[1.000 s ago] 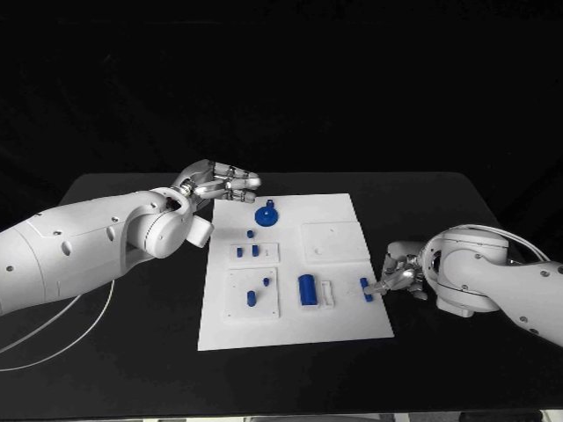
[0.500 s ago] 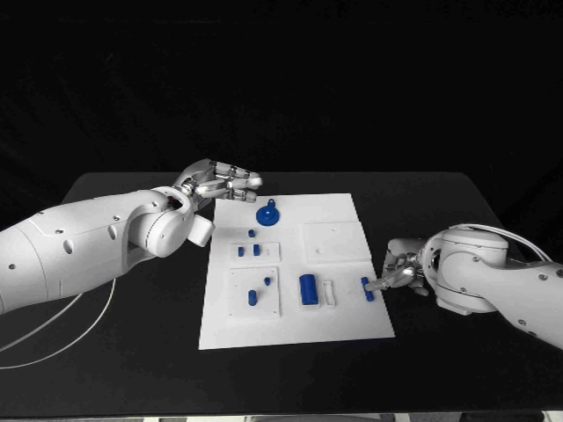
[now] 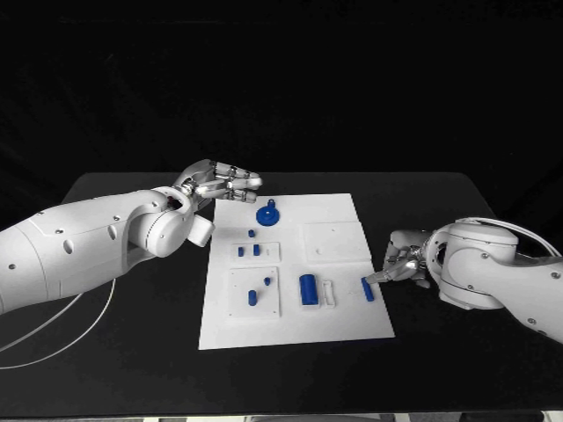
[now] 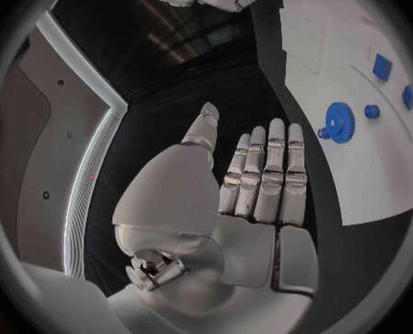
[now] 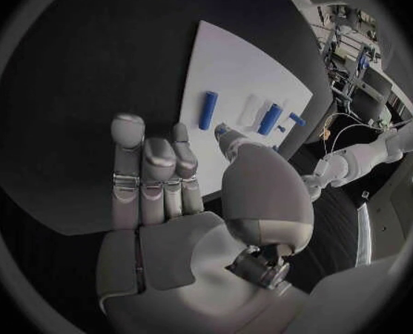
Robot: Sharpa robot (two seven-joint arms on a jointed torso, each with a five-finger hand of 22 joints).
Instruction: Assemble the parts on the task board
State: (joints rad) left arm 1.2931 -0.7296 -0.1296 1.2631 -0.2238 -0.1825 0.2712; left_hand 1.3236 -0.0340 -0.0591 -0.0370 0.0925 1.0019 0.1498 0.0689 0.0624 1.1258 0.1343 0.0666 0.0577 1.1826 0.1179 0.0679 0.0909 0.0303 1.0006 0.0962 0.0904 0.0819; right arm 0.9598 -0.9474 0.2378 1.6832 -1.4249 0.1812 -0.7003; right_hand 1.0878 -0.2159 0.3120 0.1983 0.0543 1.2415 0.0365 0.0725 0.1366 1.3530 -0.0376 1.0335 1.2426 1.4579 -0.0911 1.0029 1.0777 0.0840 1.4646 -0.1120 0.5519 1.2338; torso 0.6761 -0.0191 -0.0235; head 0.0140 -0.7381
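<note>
We see the left hand (image 3: 221,183) open, fingers straight, upper left of the task board (image 3: 339,327); the right hand (image 3: 402,266) open at its right edge beside a blue part (image 3: 367,289).

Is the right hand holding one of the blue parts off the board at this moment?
No. The right hand is open and empty, and the small blue bar lies flat on the task board.

Lab: black table (image 3: 129,352), cluttered equipment racks (image 5: 350,33).

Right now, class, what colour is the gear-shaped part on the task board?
Blue. The gear-shaped part shows best in the left wrist view, lying on the white task board.
</note>
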